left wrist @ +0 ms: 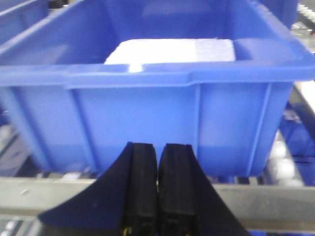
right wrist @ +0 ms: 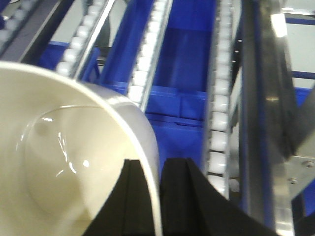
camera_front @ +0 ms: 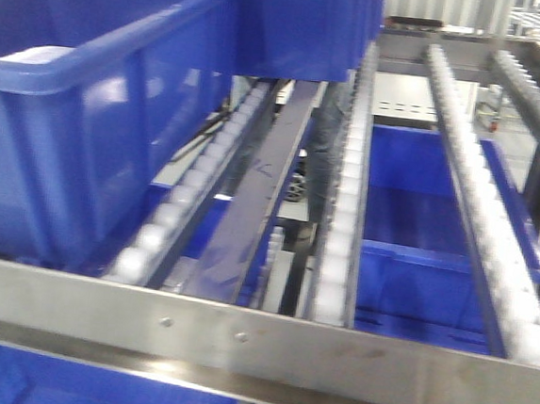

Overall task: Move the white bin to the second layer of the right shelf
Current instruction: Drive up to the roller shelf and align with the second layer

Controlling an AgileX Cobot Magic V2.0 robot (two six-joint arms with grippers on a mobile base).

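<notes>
- The right fingers are clamped on the white bin. One black finger is inside its rim and the other outside, with the thin wall pinched between them.
- The bin's glossy cream hollow fills the lower left of the right wrist view. It is held at the near end of the right shelf second layer, with white roller lanes running away past its rim. Whether its base rests on the rollers cannot be told.
- The left fingers are pressed together with nothing between them.
- Just beyond them a blue crate stands on the rollers behind the steel front bar, with a white block inside it.
- More blue crates show below, between the rails.
</notes>
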